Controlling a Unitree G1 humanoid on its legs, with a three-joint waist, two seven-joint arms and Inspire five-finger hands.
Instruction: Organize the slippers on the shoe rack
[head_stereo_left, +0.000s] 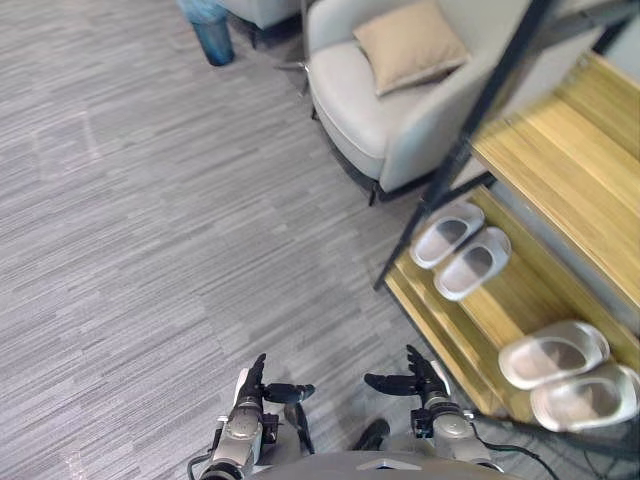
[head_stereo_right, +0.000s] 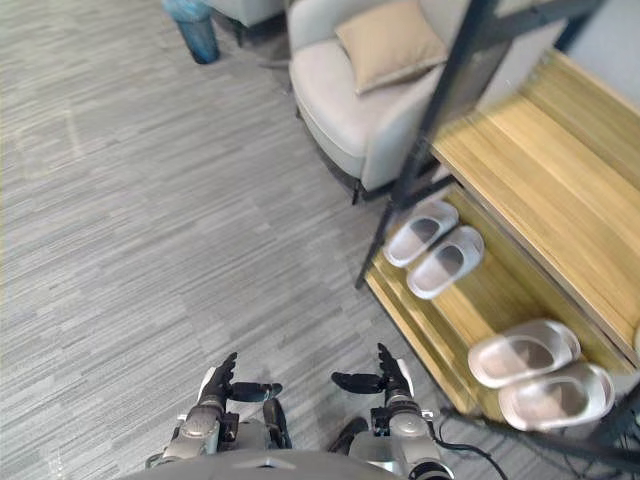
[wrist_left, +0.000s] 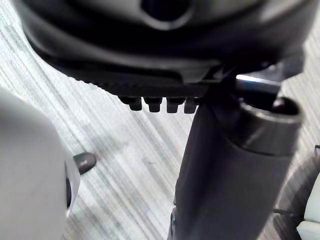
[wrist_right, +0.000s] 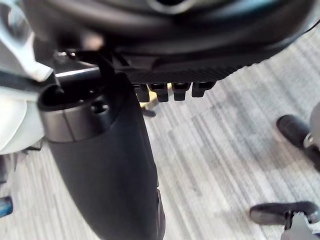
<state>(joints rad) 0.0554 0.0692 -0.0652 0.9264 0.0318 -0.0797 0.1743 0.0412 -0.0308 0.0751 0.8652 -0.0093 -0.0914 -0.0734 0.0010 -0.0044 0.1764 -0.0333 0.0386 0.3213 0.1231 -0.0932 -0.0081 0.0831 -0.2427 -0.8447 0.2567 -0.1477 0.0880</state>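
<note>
Far pair of slippers (head_stereo_left: 474, 263) and near pair of slippers (head_stereo_left: 553, 353), pale grey, lie on the shoe rack (head_stereo_left: 530, 295) lower shelf; the upper shelf (head_stereo_left: 560, 160) hides its rear. Left robot hand (head_stereo_left: 255, 385) and right robot hand (head_stereo_left: 415, 378): released, empty.

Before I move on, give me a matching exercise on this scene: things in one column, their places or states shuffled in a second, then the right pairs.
Things
1. tan cushion
2. blue bin
3. far pair of slippers
4. left hand

Places or states
A. on the lower shelf of the shoe rack, at the end by the armchair
B. open, holding nothing, low over the floor
C. on the armchair seat
D. on the floor, left of the armchair

Pairs: 1-C, 2-D, 3-A, 4-B
</note>
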